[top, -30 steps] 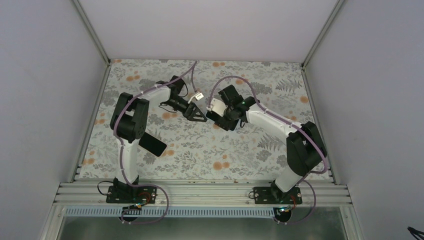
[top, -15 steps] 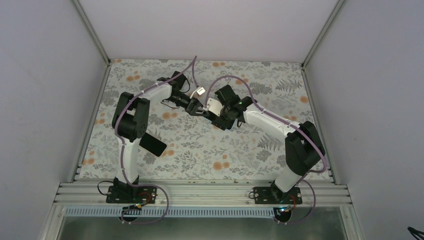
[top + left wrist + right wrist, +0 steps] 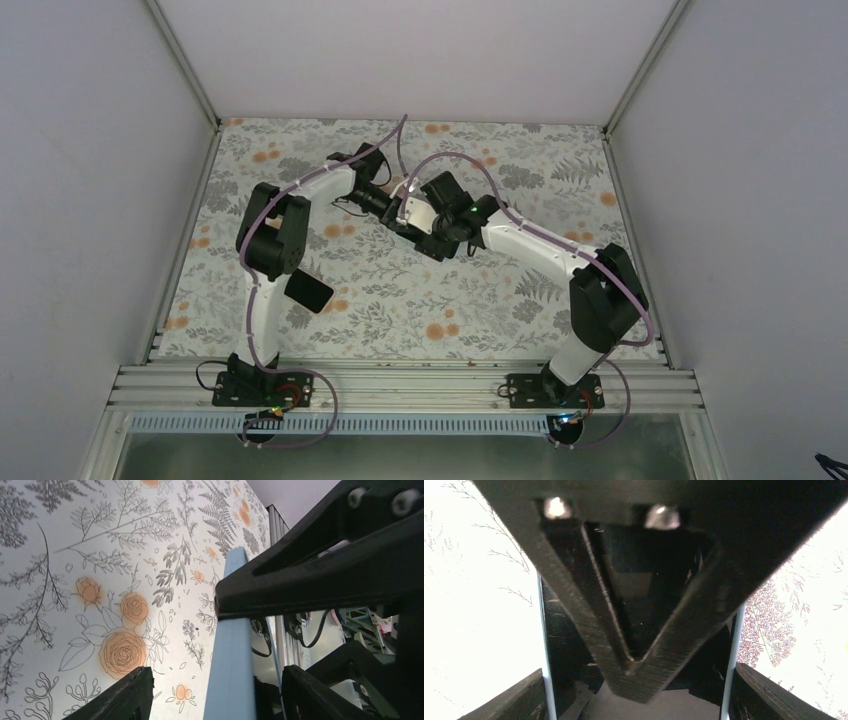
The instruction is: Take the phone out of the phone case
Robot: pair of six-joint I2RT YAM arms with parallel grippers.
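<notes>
The table [image 3: 400,300] is covered by a pale floral cloth [image 3: 100,580] printed with grey ferns and orange roses. Plain lavender-grey panels close it in: a back wall [image 3: 410,50] along the far edge, and a left wall [image 3: 80,200] and a right wall [image 3: 760,200] along the side edges. Aluminium posts [image 3: 185,65] slant up from the two far corners. A slotted aluminium rail [image 3: 400,384] runs along the near edge. The light is soft and even.

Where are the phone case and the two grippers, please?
phone case [image 3: 230,640], left wrist view, on its pale blue edge.
right gripper, left wrist view, between the left gripper's fingertips.
left gripper, right wrist view, between the right gripper's fingertips.
</notes>
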